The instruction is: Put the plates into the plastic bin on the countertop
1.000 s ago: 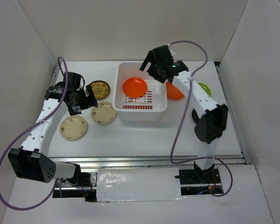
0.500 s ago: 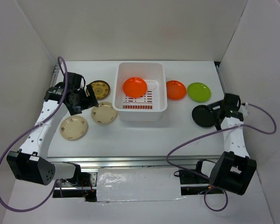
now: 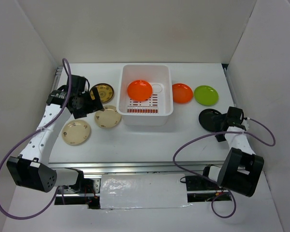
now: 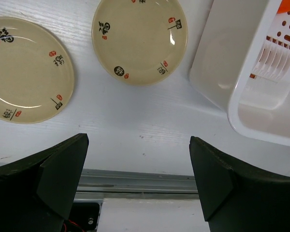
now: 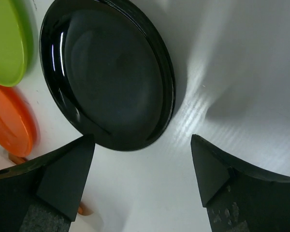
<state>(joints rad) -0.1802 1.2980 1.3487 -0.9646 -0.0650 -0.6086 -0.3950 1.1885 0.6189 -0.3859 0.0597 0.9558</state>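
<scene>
1. One orange plate (image 3: 139, 90) lies in the bin (image 3: 146, 117) by the desk's (image 3: 145, 142) far edge; six wait outside.
2. Your right claw (image 5: 141, 141), spread and empty, faces the black plate (image 5: 106, 72) at the right edge, probably to grip it.
3. Your left claw (image 4: 138, 140) hangs released near two cream plates (image 4: 139, 41).
4. White walls (image 3: 135, 29) box in the smooth desk.

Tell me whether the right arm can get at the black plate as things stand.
Probably yes: the right gripper hangs open at the black plate's rim, nothing lies between them, and the green plate sits apart.
</scene>
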